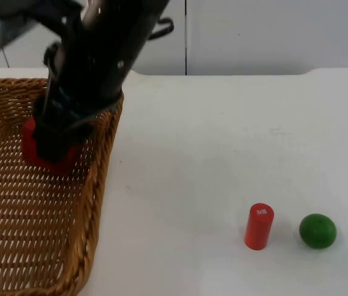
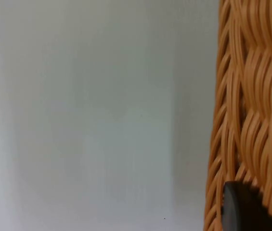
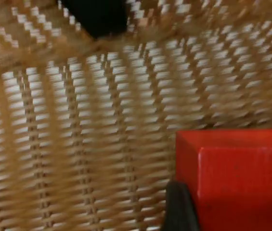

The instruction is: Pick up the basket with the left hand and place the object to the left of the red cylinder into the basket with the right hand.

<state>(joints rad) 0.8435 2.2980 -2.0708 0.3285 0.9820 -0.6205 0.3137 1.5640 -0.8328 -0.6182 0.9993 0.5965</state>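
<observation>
Meanwhile, the wicker basket (image 1: 13,222) fills the left side of the top view, its woven floor open to the camera and its right rim running down toward the lower edge of the frame. A black arm reaches down from the upper left of that view into the basket, and at its end the right gripper (image 1: 53,145) is closed on a red block (image 1: 38,151), which hangs inside the basket's walls, near the right rim. The right wrist view shows the same red block (image 3: 237,178) pressed against a black fingertip (image 3: 179,207), with the basket's weave (image 3: 78,134) right behind it. The left wrist view shows the basket's outer wall (image 2: 251,96) against the white table (image 2: 87,115), with the left gripper's fingertip (image 2: 241,209) touching the wicker; whether that gripper is clamped on the rim I cannot tell. At the lower right of the top view, on the white table (image 1: 223,135), the red cylinder (image 1: 258,226) stands upright, with a green ball (image 1: 318,231) just beside it on its right, apart from it.
</observation>
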